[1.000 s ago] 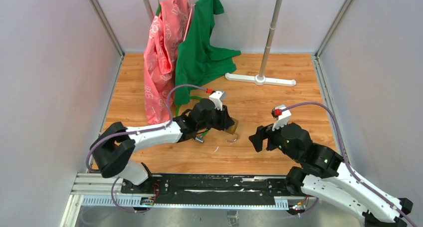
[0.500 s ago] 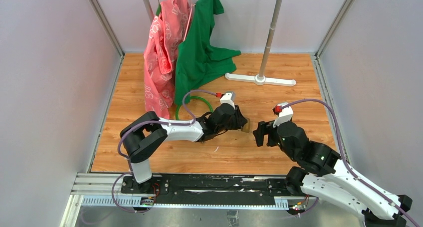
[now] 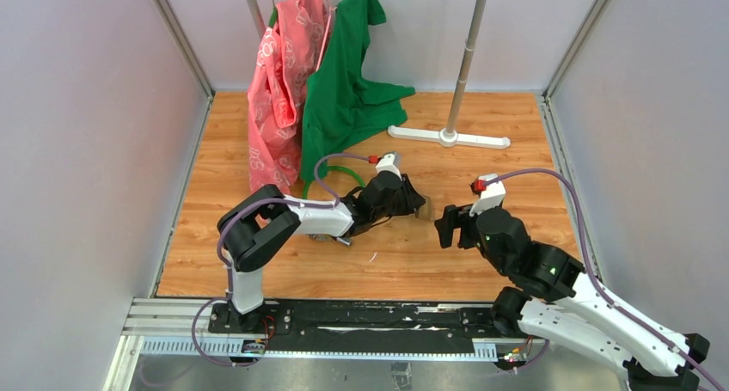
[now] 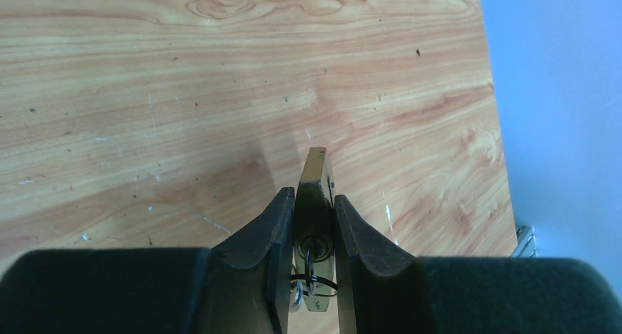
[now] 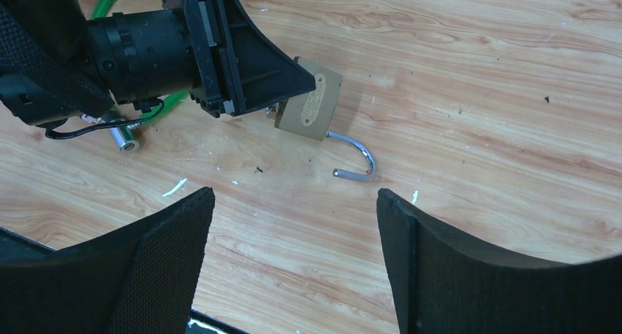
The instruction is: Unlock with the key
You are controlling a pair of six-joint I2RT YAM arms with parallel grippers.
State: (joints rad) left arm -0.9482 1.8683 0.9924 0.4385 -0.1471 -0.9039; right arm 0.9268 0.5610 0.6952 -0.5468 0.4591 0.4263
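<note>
2 pale walls (image 3: 86,150) closed in the wooden table top (image 3: 284,279) from either side. At the back stood a white clothes rack (image 3: 464,64), with a pink garment (image 3: 279,90) and a green garment (image 3: 344,90) hanging from it down to the wood.

Both arms reached toward the middle, heads facing each other. The left gripper (image 3: 419,207) lay low over the boards, clenched on the flat sides of a brass padlock (image 5: 312,106) held on edge. The right gripper (image 5: 295,194) hovered just beside it, released, its 2 fingers spread wide over bare wood.

The left arm's head and the padlock stood between the right gripper and a green cable lock (image 3: 339,169), whose loop curled by the hem of the green garment. A silvery cylinder (image 5: 125,139) lay near it on the wood. The padlock's steel shackle (image 5: 359,161) was swung open, its free end clear of the body. A bunch of silvery keys (image 4: 314,284) on a ring dangled at the padlock's keyhole, between the left fingers.

The tiny key I could not pick out for sure. 1 thin pale sliver (image 5: 174,188) lay on the boards near the left gripper, touching neither gripper; whether that was it I could not tell.
</note>
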